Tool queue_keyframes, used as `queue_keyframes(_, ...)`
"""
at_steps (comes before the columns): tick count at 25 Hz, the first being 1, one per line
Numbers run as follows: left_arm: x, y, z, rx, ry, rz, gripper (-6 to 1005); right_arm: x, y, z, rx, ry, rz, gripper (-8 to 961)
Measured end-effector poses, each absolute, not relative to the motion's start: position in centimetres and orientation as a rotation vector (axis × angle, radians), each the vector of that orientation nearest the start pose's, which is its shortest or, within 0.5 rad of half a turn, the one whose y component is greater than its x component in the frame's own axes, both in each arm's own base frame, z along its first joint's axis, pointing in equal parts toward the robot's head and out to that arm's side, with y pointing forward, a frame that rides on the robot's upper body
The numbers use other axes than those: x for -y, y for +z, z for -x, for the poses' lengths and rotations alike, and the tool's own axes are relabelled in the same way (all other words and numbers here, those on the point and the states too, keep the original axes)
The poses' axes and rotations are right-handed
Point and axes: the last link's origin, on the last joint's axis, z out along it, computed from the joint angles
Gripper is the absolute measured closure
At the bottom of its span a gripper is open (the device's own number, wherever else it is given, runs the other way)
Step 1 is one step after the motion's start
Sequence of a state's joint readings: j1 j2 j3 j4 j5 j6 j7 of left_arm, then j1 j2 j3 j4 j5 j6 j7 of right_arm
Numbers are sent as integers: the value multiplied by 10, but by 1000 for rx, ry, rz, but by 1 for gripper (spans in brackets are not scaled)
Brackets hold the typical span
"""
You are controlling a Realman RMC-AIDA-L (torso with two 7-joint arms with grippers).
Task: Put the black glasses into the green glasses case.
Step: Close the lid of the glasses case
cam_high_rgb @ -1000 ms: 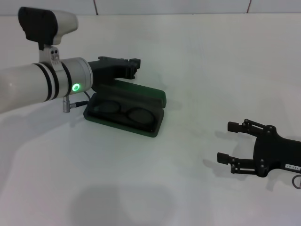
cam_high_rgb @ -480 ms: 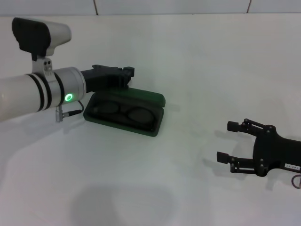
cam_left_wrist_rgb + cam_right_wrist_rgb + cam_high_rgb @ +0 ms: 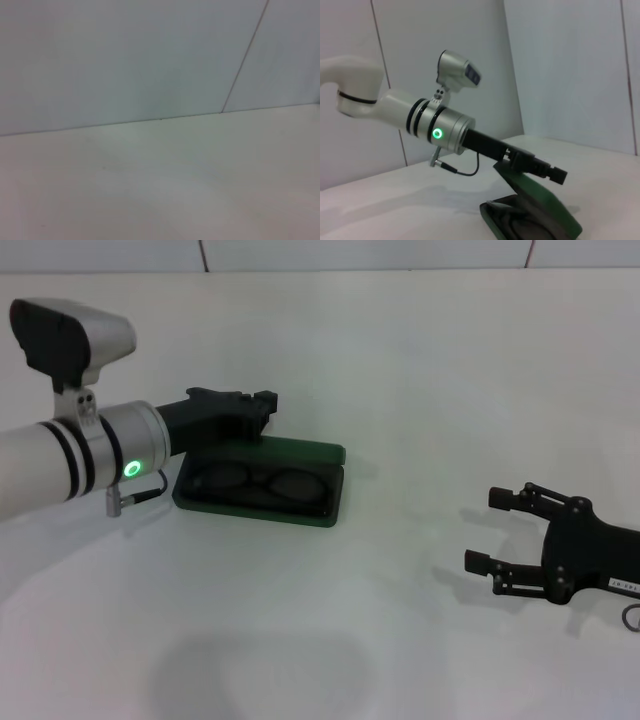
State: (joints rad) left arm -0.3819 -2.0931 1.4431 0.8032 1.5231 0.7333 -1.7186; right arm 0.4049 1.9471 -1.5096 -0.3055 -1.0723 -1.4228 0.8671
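The green glasses case (image 3: 318,512) lies left of the table's middle with its lid (image 3: 300,452) half lowered. The black glasses (image 3: 255,481) rest inside on the lining, lenses up. My left gripper (image 3: 262,405) reaches in from the left and sits over the lid's back edge, fingers together and holding nothing. In the right wrist view the same left gripper (image 3: 555,173) rests on the tilted lid of the case (image 3: 547,207). My right gripper (image 3: 485,530) hovers open above the table at the far right, well away from the case.
The white table (image 3: 420,370) meets a pale panelled wall (image 3: 150,55) at the back. The left wrist view holds only table and wall. A black cable (image 3: 150,490) hangs from the left wrist close to the case's left end.
The left arm has drawn back leftward and lower, and the case lid has come down further over the glasses. The right gripper shifted slightly to the right.
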Motion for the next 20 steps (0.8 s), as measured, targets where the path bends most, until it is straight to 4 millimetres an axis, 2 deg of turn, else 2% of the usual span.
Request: queue_keyframes(20, -344, -63, 281, 828, -532, 2342, 984, -279, -36, -294, -420, 849, 2665, 76)
